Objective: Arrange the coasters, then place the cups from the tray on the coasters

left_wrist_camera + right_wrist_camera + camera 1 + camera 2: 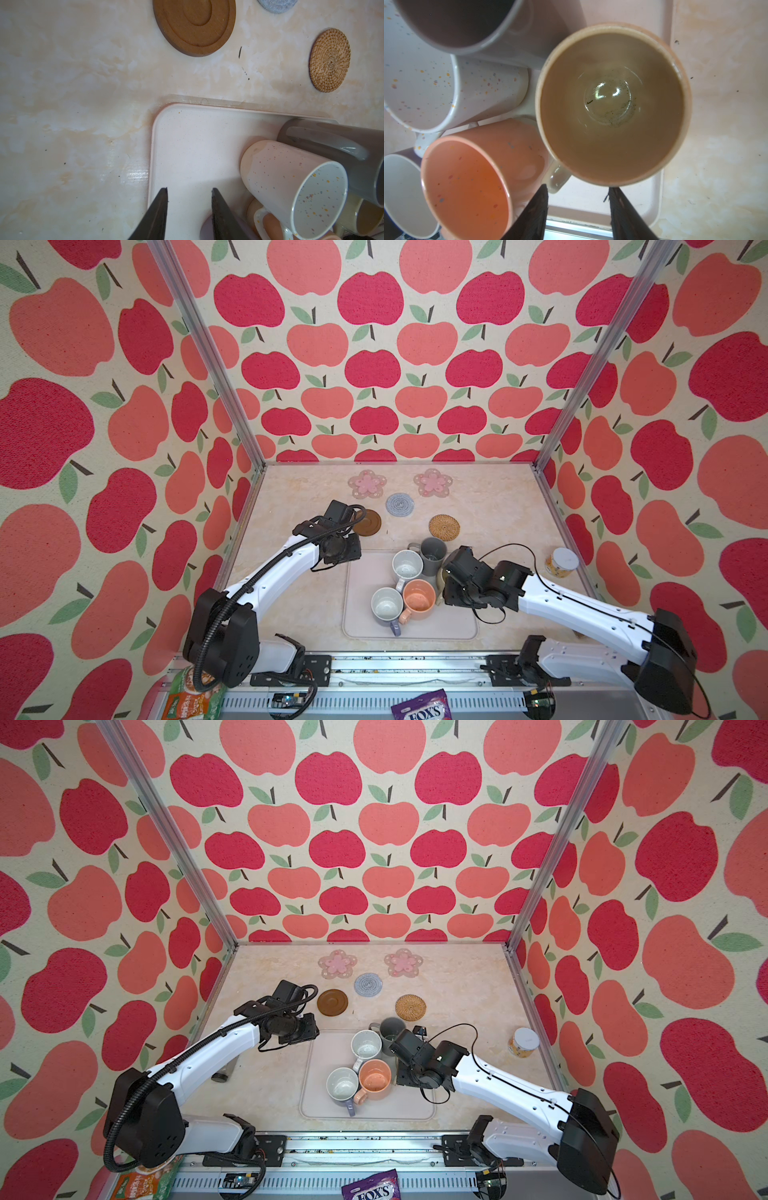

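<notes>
Beige-olive cup (612, 104), right claw (578, 188) part-open beside it, holding nothing

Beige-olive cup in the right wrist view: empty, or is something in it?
Empty. The right wrist view looks straight into the beige-olive cup: bare glazed bottom with glints and a few dark specks, no liquid.

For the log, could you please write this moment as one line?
coasters: five, bare | cups: all on tray | left fingers: open, empty | right fingers: open by beige cup
</notes>
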`<state>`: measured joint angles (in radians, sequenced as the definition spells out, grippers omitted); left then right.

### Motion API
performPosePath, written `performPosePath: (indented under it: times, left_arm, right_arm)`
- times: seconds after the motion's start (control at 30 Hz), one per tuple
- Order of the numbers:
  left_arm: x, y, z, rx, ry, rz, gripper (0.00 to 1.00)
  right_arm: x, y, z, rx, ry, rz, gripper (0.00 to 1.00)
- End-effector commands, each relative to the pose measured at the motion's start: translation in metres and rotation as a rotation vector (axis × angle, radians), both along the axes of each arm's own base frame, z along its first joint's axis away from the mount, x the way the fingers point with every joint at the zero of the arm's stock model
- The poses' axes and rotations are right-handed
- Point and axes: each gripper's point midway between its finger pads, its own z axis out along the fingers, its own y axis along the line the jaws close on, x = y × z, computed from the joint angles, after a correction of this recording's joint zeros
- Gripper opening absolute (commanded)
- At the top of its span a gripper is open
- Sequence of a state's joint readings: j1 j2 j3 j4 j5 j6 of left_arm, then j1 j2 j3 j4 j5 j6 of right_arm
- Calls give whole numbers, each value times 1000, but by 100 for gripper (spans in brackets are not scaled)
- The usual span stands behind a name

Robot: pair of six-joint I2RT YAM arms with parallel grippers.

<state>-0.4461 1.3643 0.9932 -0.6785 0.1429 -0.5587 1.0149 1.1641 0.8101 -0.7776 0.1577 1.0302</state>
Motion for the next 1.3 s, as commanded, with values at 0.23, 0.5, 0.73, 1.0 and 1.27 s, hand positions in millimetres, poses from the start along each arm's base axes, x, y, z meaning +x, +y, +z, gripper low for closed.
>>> performPosePath:
  times: [0.23,0.5,0.73,1.0,1.27]
  left_arm:
    - [-7,9,-3,-24,2,17,38]
    - [-9,10,-1,-33,3,17,38]
    - [-13,13,1,-33,3,14,38]
    - [-15,18,4,-45,-1,12,38]
    - [-14,18,5,-60,-1,13,38]
  right_arm:
    - [7,10,3,3,-7,-22,50]
    - [11,13,-1,-6,-11,-36,53]
    - [13,9,-4,-35,-2,-81,54]
    - [6,-2,-13,-73,35,-123,54]
    - [-1,-21,-13,-96,33,-160,54]
